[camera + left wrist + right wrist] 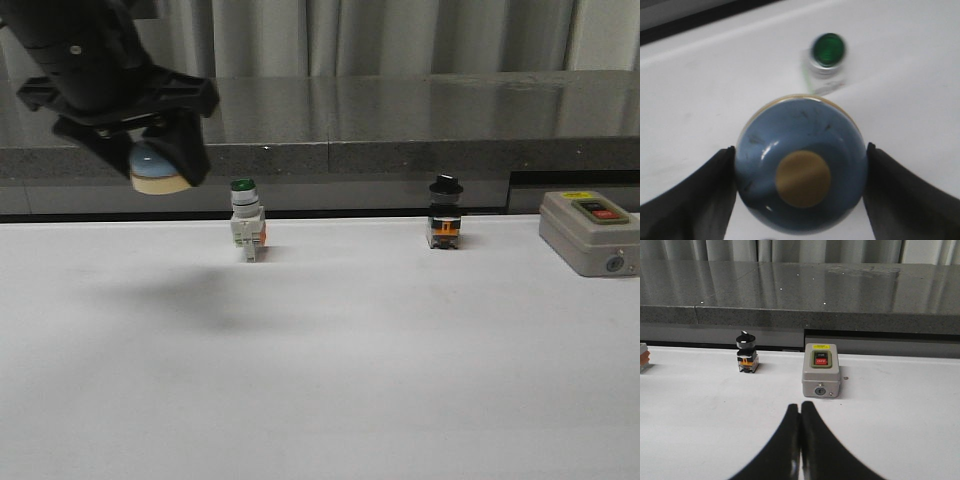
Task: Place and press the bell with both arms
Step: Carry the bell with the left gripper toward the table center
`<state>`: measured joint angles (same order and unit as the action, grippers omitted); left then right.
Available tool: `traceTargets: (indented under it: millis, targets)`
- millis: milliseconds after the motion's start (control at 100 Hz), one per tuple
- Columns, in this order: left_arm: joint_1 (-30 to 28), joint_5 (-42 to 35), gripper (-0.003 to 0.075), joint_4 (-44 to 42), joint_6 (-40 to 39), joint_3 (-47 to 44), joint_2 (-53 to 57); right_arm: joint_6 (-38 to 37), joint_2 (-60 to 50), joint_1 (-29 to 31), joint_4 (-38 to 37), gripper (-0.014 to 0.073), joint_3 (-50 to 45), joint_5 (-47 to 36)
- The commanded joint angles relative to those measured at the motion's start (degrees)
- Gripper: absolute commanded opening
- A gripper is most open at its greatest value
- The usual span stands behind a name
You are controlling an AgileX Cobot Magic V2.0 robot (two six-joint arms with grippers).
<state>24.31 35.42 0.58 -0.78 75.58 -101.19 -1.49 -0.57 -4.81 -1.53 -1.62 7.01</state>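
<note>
My left gripper [155,160] is shut on the bell [155,170] and holds it high above the white table at the far left. The bell is a light-blue dome with a cream base. In the left wrist view the bell [800,165] fills the space between the two black fingers [695,200], its cream knob facing the camera. My right gripper [800,407] is shut and empty, high over the table, short of the grey box. It does not show in the front view.
A green-capped white push-button switch [246,230] stands at the back, just right of the held bell; it also shows in the left wrist view [827,52]. A black knob switch [445,222] and a grey box with red and black buttons [590,230] stand further right. A dark ledge runs behind.
</note>
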Motion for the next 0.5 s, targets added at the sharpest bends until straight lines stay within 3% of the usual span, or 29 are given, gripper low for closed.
traceTargets:
  millis: [0, 230, 490]
  targets:
    - [4.5, -2.1, 0.0216, 0.4, 0.1, 2.1, 2.7, 0.1, -1.1, 0.4, -0.3, -0.0060, 0.9, -4.9]
    - [13.0, -3.2, 0.0216, 0.3, 0.2, 5.6, -1.7, 0.1, -1.1, 0.4, -0.3, -0.0060, 0.9, -4.9]
    - [16.6, -3.2, 0.0216, 0.2, 0.2, 10.2, -10.3, 0.1, -1.1, 0.4, -0.3, -0.0060, 0.9, -4.9]
